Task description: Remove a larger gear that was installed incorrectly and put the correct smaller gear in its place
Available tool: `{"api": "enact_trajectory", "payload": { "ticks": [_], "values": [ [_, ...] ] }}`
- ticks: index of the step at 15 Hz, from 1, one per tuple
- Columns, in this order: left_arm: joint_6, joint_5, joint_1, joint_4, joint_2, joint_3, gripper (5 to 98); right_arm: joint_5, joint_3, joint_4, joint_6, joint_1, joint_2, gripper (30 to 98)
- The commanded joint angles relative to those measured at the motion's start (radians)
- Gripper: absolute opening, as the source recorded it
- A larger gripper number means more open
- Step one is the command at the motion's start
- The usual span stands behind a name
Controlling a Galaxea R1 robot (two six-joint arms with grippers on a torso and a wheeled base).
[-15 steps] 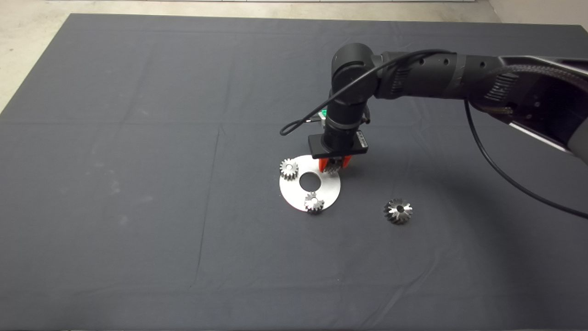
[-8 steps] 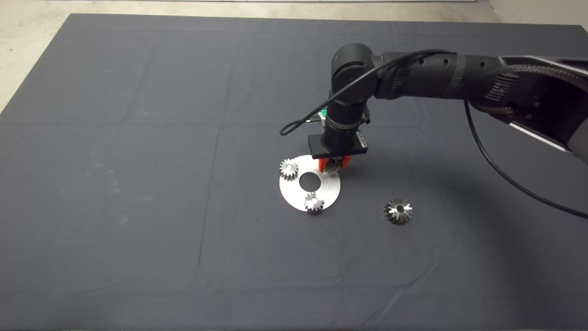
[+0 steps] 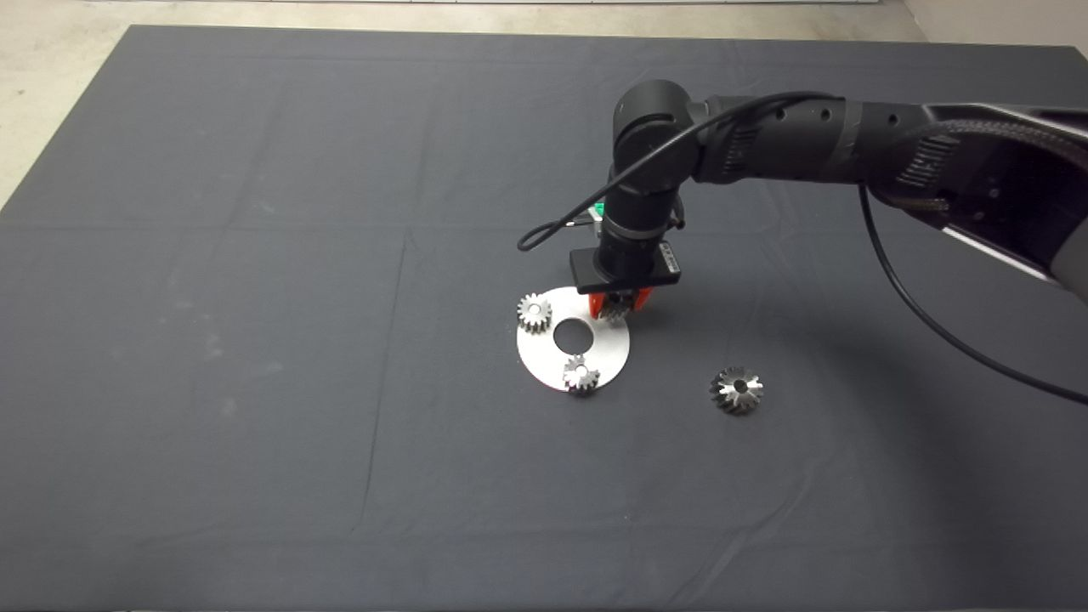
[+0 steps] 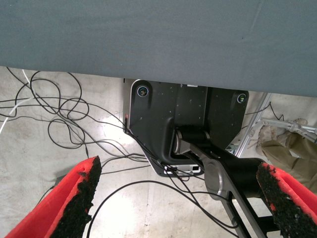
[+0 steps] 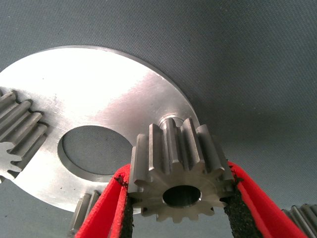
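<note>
Smaller gear [image 5: 181, 173] pinched between my right end effector [image 3: 620, 303] pads, bore facing the wrist camera, teeth upright – held over the far-right rim of the round steel plate [image 5: 114, 94], beside the plate's centre hole [image 5: 94, 148]. Whether it is seated or just above the plate I cannot tell from these views.

Larger gear [image 3: 737, 390] lies flat on the dark mat [image 3: 255, 255], well apart from the plate on its right – so removal looks done, and this is the fitting step.

Two brighter small gears sit on the plate: one at the left rim [image 3: 535, 312], one at the near rim [image 3: 581, 374]. Neither touches the held gear.

Left end effector [image 4: 173, 198] parked off the tabletop, fingers spread wide, looking at floor cables [image 4: 54, 114] and the robot base [image 4: 183, 119].

Risks from here, as I judge them:
- grip is on the tooth tips only – a small twist could let the gear tip or slip out
- lowering off-centre would leave it cocked on the plate
- pushing sideways could slide the loose plate on the cloth and shift the other gears
</note>
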Motion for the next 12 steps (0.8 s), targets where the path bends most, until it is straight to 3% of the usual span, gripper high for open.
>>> {"api": "enact_trajectory", "payload": {
  "ticks": [1, 6, 7, 9, 11, 12],
  "values": [
    [0.0, 0.005, 0.001, -0.005, -0.003, 0.015, 79.4, -0.082, 0.016, -0.014, -0.007, 0.015, 0.007, 42.9],
    [0.0, 0.007, 0.001, -0.005, -0.005, 0.015, 79.4, -0.084, 0.018, -0.015, -0.008, 0.008, 0.001, 48.9],
    [0.0, 0.007, 0.001, -0.005, -0.005, 0.015, 79.4, -0.082, 0.019, -0.015, -0.007, 0.008, 0.0, 52.9],
    [0.001, 0.008, 0.001, -0.005, -0.006, 0.015, 79.4, -0.082, 0.074, -0.011, 0.004, 0.02, -0.033, 56.2],
    [0.003, 0.01, 0.001, -0.004, -0.008, 0.013, 79.4, -0.079, 0.23, -0.006, 0.035, 0.12, -0.109, 58.4],
    [0.003, 0.01, 0.001, -0.003, -0.006, 0.012, 79.4, -0.082, 0.316, -0.006, 0.094, 0.184, -0.124, 61.2]
  ]
}}
